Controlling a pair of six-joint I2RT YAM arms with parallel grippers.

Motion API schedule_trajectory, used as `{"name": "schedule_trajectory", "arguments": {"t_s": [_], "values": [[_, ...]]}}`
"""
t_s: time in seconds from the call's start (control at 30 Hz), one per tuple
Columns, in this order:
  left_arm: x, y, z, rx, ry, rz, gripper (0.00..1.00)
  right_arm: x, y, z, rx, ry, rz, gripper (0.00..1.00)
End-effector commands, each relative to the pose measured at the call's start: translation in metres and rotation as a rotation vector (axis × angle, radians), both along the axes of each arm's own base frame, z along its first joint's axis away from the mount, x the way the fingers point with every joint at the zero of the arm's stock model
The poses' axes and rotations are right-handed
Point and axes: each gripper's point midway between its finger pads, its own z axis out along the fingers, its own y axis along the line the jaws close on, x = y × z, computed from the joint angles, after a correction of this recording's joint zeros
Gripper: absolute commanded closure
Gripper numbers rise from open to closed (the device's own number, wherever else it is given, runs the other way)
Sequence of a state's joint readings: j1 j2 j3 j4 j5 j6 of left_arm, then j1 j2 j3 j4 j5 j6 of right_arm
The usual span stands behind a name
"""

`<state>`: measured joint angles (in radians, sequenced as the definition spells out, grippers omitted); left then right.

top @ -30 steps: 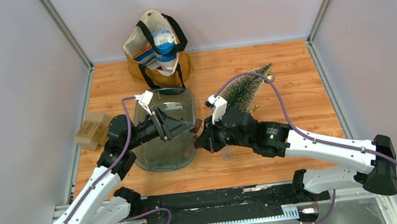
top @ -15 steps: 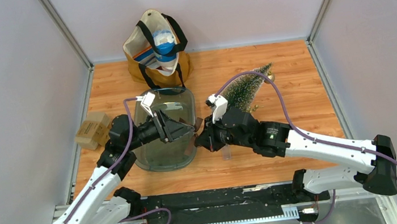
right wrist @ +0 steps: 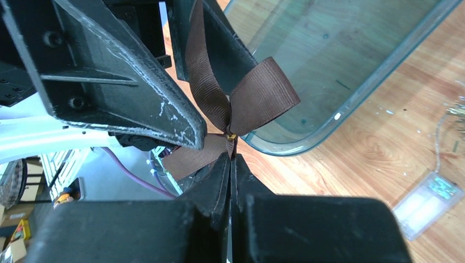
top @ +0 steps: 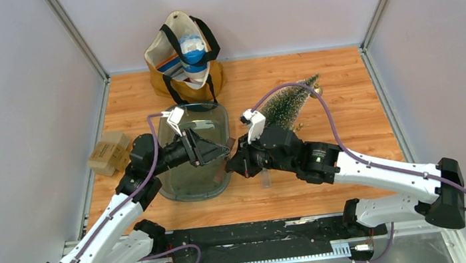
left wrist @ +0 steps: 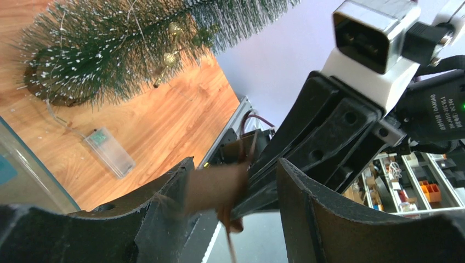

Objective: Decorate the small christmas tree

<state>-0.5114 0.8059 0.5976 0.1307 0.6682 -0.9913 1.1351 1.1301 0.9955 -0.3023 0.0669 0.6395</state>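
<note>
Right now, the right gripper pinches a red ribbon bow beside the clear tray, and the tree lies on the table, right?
Not red: the right wrist view shows a brown ribbon bow. Otherwise yes: the right gripper pinches it beside the clear tray, and the small christmas tree lies on the table.

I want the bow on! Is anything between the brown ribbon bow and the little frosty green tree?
Only the right arm's wrist. The right gripper pinches the brown ribbon bow, the open left gripper flanks it, and the small frosted green tree lies beyond that wrist.
</note>
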Motion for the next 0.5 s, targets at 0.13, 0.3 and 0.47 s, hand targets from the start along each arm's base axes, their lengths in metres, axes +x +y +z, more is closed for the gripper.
{"name": "schedule_trajectory", "arguments": {"t_s": [0.13,0.3,0.47], "values": [[0.001,0.001,0.029,-0.038,-0.104,0.015,0.36,-0.009,0.019,0.002,0.007,0.052,0.080,0.98],[-0.002,0.002,0.022,-0.017,-0.090,0.006,0.43,-0.006,0.014,0.007,0.017,0.033,0.054,0.97],[-0.003,0.006,0.016,0.019,-0.095,0.016,0.44,0.001,0.007,0.009,0.019,0.011,0.005,0.97]]}}
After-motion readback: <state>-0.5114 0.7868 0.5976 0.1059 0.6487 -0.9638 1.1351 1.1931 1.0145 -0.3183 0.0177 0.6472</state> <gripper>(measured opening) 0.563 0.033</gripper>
